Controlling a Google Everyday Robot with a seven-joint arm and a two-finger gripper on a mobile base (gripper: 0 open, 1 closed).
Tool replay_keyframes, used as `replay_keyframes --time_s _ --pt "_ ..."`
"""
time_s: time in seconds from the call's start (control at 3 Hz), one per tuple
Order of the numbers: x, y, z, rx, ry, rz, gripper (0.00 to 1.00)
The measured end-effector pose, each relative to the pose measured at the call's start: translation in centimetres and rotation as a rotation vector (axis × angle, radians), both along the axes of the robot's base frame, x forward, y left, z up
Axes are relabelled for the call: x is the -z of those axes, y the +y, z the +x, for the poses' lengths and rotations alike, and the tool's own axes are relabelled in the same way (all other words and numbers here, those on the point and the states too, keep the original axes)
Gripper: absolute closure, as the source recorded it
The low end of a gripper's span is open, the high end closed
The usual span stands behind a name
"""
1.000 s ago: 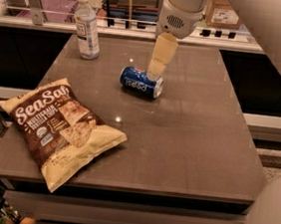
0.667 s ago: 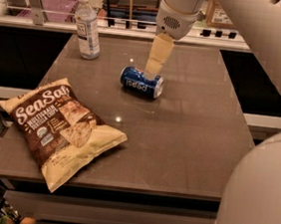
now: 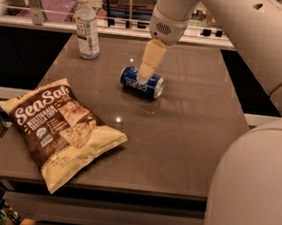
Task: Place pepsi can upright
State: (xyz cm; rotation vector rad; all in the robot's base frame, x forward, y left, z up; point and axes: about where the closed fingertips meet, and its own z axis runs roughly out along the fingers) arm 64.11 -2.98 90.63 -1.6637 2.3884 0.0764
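Observation:
The pepsi can [image 3: 143,84] is blue with white lettering and silver ends. It lies on its side near the middle of the dark brown table [image 3: 189,134], its long axis running left to right. My gripper [image 3: 144,76] hangs down from the white arm at the top of the view, tilted slightly to the left. Its tip is at the can's upper side, over the middle. Whether it touches the can is not clear.
A clear plastic water bottle [image 3: 87,27] with a white cap stands upright at the table's back left. A large brown and cream chip bag [image 3: 59,127] lies flat at the front left. My white arm and body [image 3: 254,186] fill the right side of the view.
My gripper has come down and to the left, from just above the can's right part to the can's upper middle. The can, the bottle and the bag have not moved.

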Motion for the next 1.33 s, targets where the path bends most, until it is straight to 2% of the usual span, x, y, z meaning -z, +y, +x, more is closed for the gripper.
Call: replay_keyframes --time_s 0.67,1.33 --pt "2.3 2.1 -1.0 0.022 0.039 -0.011 0.0" --pt "5.4 4.0 0.6 -0.007 0.095 -0.051 0.0"
